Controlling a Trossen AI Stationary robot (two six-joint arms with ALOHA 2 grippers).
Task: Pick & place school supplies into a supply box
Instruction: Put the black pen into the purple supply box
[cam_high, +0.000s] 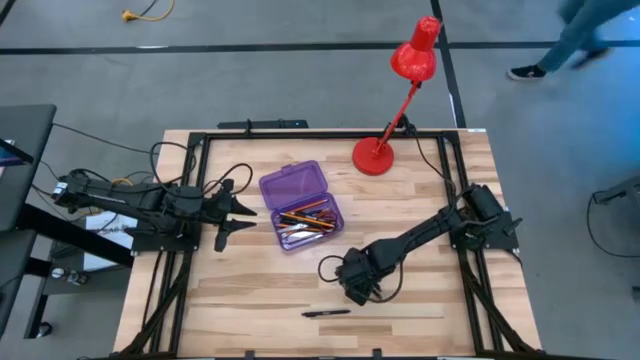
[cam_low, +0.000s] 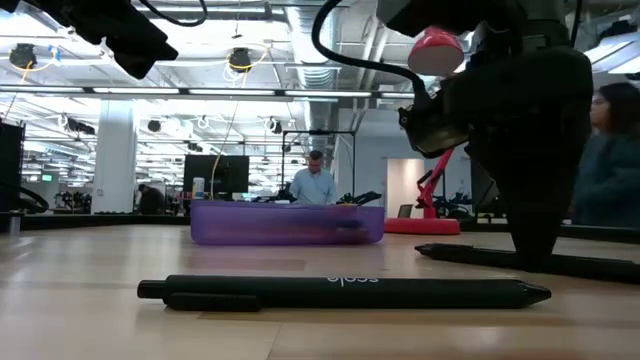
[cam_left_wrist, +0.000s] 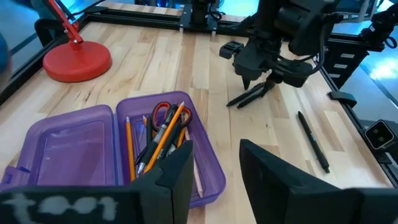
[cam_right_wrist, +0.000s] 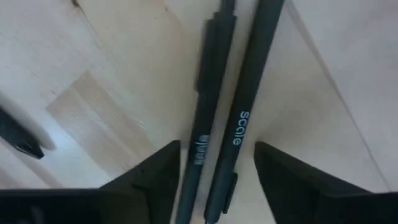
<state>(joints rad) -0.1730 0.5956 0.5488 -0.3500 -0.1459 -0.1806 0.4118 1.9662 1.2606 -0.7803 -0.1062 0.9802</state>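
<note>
- You have the purple box (cam_high: 303, 208) lying open near the middle of the desk (cam_high: 420, 300), its lid (cam_high: 293, 183) folded back toward the lamp side; the tray half holds orange pencils (cam_left_wrist: 127, 146), dark pens and the red-handled scissors (cam_left_wrist: 163, 112), all heaped lengthwise.
- Your right pincer (cam_high: 357, 285) is down at the desk surface in front of the box, toward the near edge; its fingers (cam_right_wrist: 155, 177) stand apart on either side of two black pens (cam_right_wrist: 239, 112) lying side by side with a narrow gap between them, so it is open and gripping nothing yet.
- A third black pen (cam_high: 327, 313) lies alone on the desk, closer to the near edge than the right pincer and apart from it.
- Your left pincer (cam_high: 232, 213) waits just beside the box on its left, fingers spread and empty, pointing at the box.
- The desk is pale wood planks inside a black frame; beyond it you see grey floor, and in the low view a large office hall with ceiling lights and a person (cam_low: 313, 182) seated far behind the box.
- A red lamp (cam_high: 398, 95) stands at the far side of the desk, well apart from the box; a person's legs (cam_high: 570, 40) cross the floor at the far right.
</note>
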